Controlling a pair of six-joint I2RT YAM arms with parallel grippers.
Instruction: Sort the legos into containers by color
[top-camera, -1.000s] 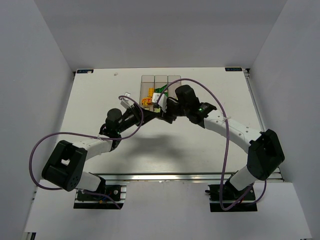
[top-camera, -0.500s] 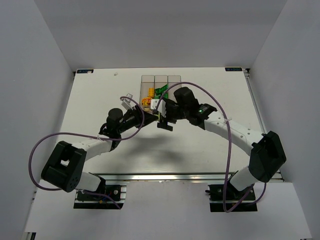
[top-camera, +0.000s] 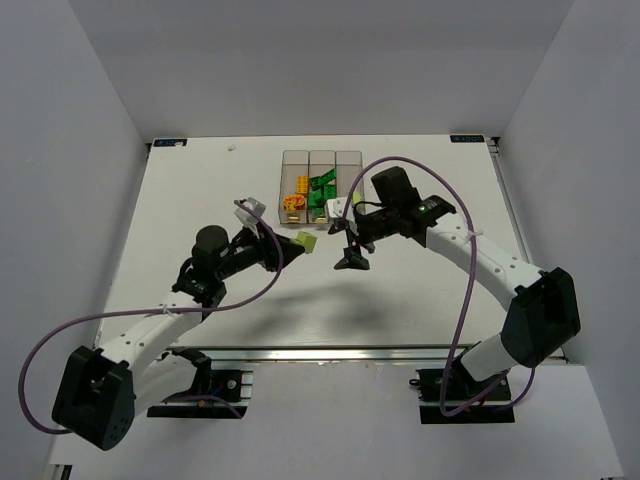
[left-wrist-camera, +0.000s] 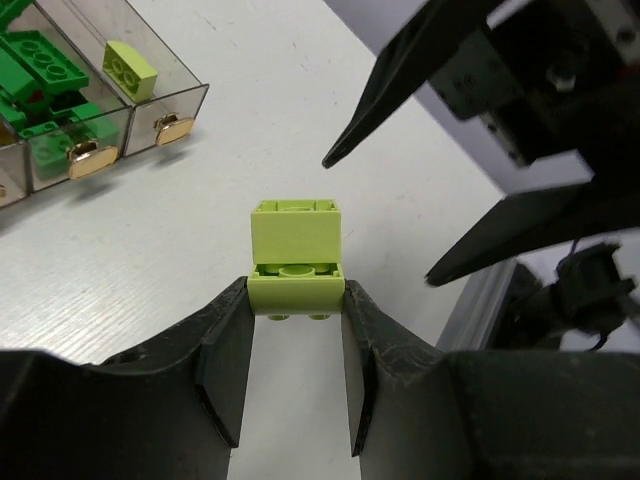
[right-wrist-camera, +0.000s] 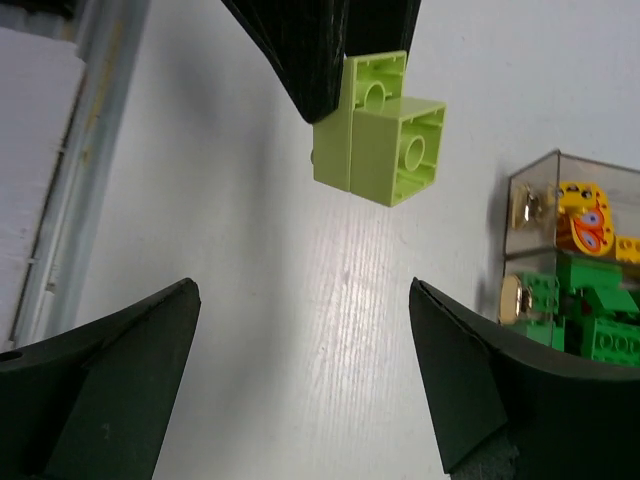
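With left gripper (left-wrist-camera: 295, 292) pinching pale yellow-green lego (left-wrist-camera: 295, 235), right gripper (right-wrist-camera: 302, 300) wide, empty, carry level over mid-table.

Pale yellow-green lego (right-wrist-camera: 385, 140) gripped by left fingers (right-wrist-camera: 320, 45) at top; right fingers (right-wrist-camera: 100, 375) spread wide below; containers (right-wrist-camera: 535, 172) at right edge hold orange legos (right-wrist-camera: 585, 225) and green legos (right-wrist-camera: 590, 300).

Lab booth: plain white walls (top-camera: 85, 130) enclose a table (top-camera: 190, 195).

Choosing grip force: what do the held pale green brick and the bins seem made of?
Pale green brick: looks like hard moulded plastic, smooth, slightly glossy, crisp edges. Bins: likely clear rigid plastic, see-through walls showing green bricks inside.
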